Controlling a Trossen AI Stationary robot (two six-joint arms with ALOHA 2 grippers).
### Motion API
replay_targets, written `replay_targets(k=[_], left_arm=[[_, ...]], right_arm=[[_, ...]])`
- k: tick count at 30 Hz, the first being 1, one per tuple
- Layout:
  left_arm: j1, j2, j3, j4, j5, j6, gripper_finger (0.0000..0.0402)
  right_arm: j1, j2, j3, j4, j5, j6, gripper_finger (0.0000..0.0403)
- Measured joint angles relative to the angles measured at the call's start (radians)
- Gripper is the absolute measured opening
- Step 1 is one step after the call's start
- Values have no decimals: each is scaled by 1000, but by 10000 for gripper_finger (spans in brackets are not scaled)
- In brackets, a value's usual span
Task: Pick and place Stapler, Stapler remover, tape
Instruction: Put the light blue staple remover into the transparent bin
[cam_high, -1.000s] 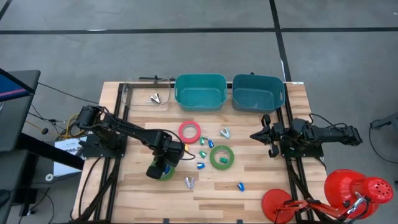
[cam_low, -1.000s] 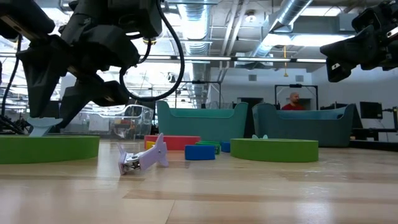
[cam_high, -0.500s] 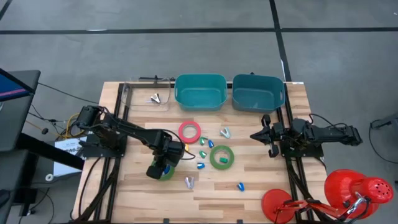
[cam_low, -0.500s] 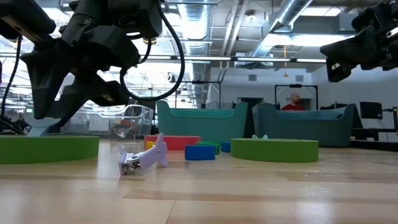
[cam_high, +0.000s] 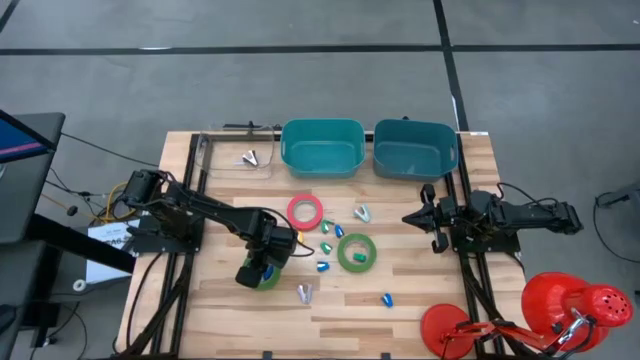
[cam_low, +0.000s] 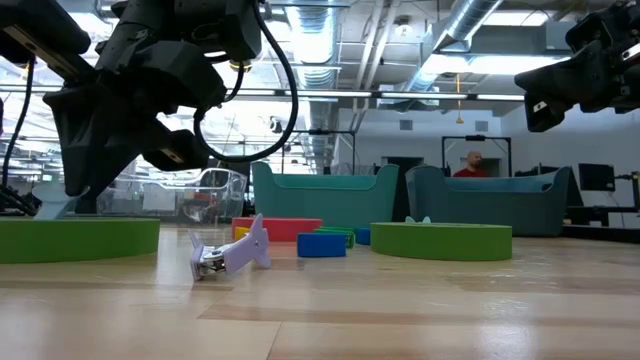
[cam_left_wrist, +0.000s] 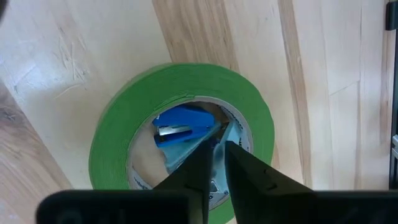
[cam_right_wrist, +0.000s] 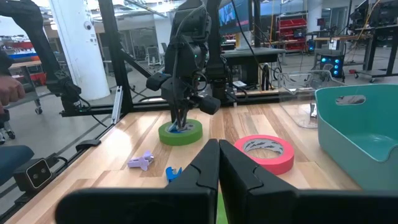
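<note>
Sitting inside green tape: small blue stapler, left end effector

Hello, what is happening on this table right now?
The left gripper reaches down into the centre of a green tape roll, its fingers nearly shut around a small blue piece lying inside. The right gripper waits shut near the two teal bins. A pink-red roll and another green roll lie between.

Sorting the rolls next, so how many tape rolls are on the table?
3. Pink roll before the left bin; green roll mid-table; another green roll under the left tool, ringing a small blue piece.
</note>
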Motion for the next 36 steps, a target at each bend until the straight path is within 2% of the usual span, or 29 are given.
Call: replay_targets(k=[5, 19, 36], left_arm=[[0, 0, 0, 0, 1, 0, 7], [7, -6, 0, -21, 31, -11, 4], [80, -178, 0, -57, 42, -70, 3]], right_arm=[[0, 0, 0, 0, 0, 0, 0], [0, 0, 0, 0, 0, 0, 0], [0, 0, 0, 0, 0, 0, 0]])
